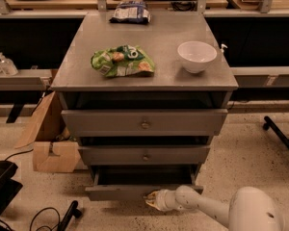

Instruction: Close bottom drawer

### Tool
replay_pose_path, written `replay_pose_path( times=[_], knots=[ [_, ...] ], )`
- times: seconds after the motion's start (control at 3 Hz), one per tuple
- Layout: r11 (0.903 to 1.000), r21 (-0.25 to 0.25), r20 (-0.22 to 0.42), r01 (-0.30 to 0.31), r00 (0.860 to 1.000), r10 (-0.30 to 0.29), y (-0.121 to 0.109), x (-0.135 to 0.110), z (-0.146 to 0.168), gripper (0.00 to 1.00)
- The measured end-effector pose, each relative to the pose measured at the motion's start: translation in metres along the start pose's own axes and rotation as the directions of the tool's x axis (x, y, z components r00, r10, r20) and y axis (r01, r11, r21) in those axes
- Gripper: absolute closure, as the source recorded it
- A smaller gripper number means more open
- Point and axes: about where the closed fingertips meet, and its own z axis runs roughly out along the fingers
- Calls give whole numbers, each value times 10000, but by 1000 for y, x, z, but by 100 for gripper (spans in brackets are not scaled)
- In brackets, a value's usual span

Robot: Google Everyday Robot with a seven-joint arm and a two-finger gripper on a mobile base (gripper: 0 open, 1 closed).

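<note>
The bottom drawer [120, 192] is the lowest of three grey fronts on the cabinet. It stands pulled out a little, with a dark gap above its slim front panel. My gripper [151, 200] is low at the bottom middle of the view, on a white arm that comes in from the lower right. Its tip sits against the drawer front at about the centre, where it hides the knob.
On the cabinet top [77, 71] lie a green snack bag [122, 60], a white bowl [196, 56] and a blue bag [130, 12]. A cardboard box [50, 143] stands on the floor to the left. Black cables and gear [5, 196] lie at lower left.
</note>
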Motion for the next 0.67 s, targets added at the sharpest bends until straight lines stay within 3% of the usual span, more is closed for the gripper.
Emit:
replay_pose_path(
  times=[0.33, 0.67],
  knots=[
    [10000, -31, 15, -2, 10000, 2, 2, -1, 2, 59],
    [10000, -72, 35, -5, 10000, 6, 4, -2, 4, 28]
  ],
)
